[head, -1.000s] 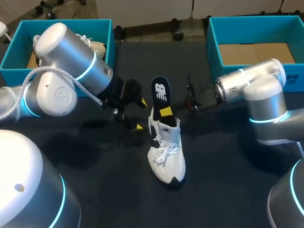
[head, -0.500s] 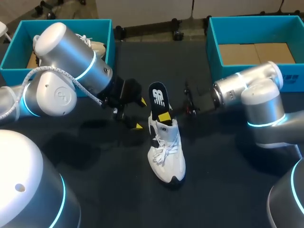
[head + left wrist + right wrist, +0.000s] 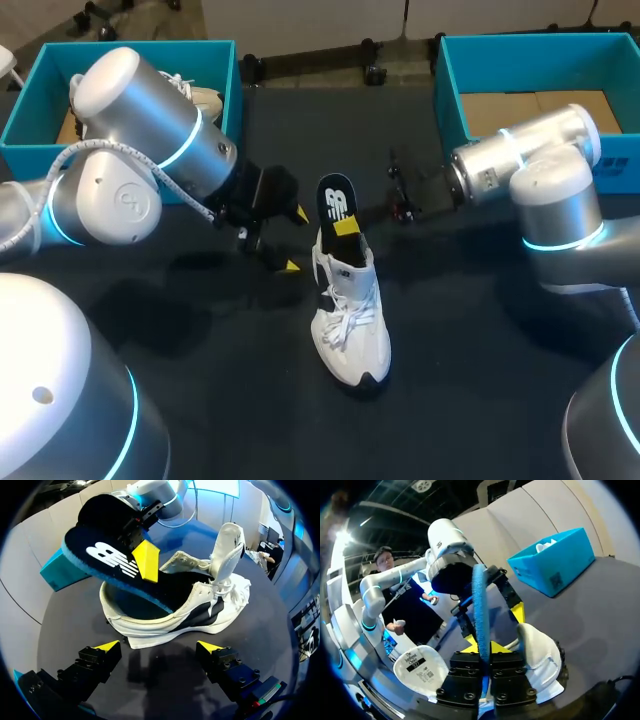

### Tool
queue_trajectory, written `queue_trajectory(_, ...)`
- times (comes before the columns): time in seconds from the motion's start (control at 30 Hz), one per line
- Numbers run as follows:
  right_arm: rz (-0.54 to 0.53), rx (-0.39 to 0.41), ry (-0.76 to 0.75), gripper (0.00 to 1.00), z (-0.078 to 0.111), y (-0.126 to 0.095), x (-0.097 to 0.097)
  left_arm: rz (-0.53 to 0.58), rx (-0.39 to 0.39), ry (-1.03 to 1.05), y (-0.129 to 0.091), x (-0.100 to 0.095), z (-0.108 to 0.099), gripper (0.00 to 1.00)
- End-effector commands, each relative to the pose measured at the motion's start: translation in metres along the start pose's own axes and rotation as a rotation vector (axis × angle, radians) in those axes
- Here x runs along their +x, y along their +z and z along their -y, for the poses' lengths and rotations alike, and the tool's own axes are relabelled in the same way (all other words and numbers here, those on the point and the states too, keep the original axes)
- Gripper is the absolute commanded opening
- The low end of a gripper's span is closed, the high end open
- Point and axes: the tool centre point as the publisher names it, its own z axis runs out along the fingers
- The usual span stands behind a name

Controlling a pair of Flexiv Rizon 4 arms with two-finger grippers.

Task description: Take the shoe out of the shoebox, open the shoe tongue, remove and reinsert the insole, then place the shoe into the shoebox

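Dark counter (image 3: 200, 400), seen from overhead: your right jaws have eased the insole (image 3: 337, 198) slightly lower into the shoe (image 3: 350, 320) at mid-counter, so reinsertion looks begun but unfinished. Left wrist: your left jaws stand apart, empty, near the shoe. Right wrist: your right jaws clamp the insole.

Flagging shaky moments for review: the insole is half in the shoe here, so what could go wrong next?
The shoe stands unheld: the left tool is open beside it, so moving the insole may drag or tip it. The right tool pinches the insole only at one side edge, so it might twist or slip. The end inside the shoe could fold against the lining.
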Motion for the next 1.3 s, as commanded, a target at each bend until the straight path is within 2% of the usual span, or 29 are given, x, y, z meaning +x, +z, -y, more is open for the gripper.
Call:
queue_trajectory(0.03, -0.003, 0.008, 0.009, 0.0, 0.007, 0.002, -0.008, 0.001, 0.001, 0.002, -0.001, 0.001, 0.0, 1.0)
queue_trajectory(0.47, 0.005, 0.037, 0.076, 0.0, 0.034, 0.012, 0.008, -0.009, 0.005, 0.002, 0.001, 0.004, 0.0, 1.0)
queue_trajectory(0.77, 0.016, 0.041, 0.093, 0.0, 0.036, 0.011, 0.011, -0.017, 0.01, -0.003, 0.004, 0.008, -0.001, 1.0)
queue_trajectory(0.83, 0.028, 0.042, 0.08, 0.24, 0.029, 0.008, 0.01, -0.017, 0.011, -0.004, 0.004, 0.008, -0.001, 1.0)
queue_trajectory(0.93, 0.033, 0.044, 0.062, 0.29, 0.021, 0.005, 0.008, -0.015, 0.012, -0.004, 0.003, 0.009, -0.001, 1.0)
queue_trajectory(1.13, 0.038, 0.057, 0.028, 0.24, 0.006, 0.001, 0.0, -0.007, 0.009, -0.006, 0.0, 0.009, -0.002, 1.0)
queue_trajectory(1.3, 0.031, 0.074, 0.046, 0.0, 0.006, 0.002, -0.008, -0.006, 0.007, -0.008, 0.0, 0.01, -0.003, 1.0)
